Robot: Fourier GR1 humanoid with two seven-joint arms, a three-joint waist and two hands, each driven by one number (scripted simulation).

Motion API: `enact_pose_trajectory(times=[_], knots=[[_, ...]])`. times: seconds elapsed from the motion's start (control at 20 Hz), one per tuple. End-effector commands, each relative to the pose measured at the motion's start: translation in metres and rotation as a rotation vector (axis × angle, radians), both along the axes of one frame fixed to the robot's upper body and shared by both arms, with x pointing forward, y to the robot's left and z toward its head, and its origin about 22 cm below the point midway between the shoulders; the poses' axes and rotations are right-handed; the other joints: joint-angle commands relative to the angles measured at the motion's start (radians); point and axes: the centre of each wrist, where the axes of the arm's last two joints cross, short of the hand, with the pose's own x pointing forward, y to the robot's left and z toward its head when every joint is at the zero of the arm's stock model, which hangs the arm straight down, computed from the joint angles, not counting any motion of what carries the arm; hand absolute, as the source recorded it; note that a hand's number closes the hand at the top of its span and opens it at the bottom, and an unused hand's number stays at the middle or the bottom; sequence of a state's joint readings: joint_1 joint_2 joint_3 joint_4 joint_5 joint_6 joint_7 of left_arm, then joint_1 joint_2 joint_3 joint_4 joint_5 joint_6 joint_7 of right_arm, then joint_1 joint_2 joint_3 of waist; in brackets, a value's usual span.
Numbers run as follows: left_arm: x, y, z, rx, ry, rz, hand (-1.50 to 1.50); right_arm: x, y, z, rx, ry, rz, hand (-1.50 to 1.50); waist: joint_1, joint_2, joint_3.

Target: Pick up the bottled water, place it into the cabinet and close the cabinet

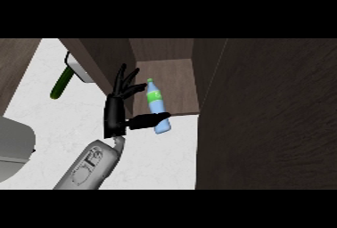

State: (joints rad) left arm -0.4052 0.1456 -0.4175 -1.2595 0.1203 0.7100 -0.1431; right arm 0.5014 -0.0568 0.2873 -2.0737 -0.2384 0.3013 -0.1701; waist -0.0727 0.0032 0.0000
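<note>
Looking steeply down, we are seeing the bottled water (157,107) standing out against the dark wood: a slim, pale blue, see-through bottle with a small green cap at its top end and a green label wrapped round its upper body. We are making out a light mark on that label, but it is too small for us to read, so no brand name is coming through. The bottle is tilting slightly, cap pointing up the view and base toward us, and it is sitting right at the mouth of the open cabinet (172,71), overlapping the front edge of the brown shelf.

One hand (118,104) is showing, coming up on a grey forearm (92,164) from the lower left; we cannot tell which arm it belongs to. Its thumb (148,119) is pressing across the lower part of the bottle, while the long fingers (128,82) are spreading out straight beside the bottle's left, toward the cabinet's side wall.

Off to the left, we are spotting a green cucumber (61,83) lying on the white marbled counter (46,116), well apart from the bottle.
</note>
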Motion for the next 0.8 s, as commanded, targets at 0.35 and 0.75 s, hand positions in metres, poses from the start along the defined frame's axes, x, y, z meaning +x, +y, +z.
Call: enact_pose_trajectory(times=[0.35, 0.75], knots=[[0.061, 0.030, 0.031, -0.192, -0.171, -0.146, -1.50, -0.007, -0.012, 0.002, -0.015, 0.012, -0.047, -1.50, 0.044, 0.004, -0.001], [0.025, 0.017, 0.013, -0.259, -0.168, -0.243, -1.50, -0.008, -0.006, -0.010, 0.004, 0.022, -0.066, -1.50, 0.068, -0.004, 0.000]])
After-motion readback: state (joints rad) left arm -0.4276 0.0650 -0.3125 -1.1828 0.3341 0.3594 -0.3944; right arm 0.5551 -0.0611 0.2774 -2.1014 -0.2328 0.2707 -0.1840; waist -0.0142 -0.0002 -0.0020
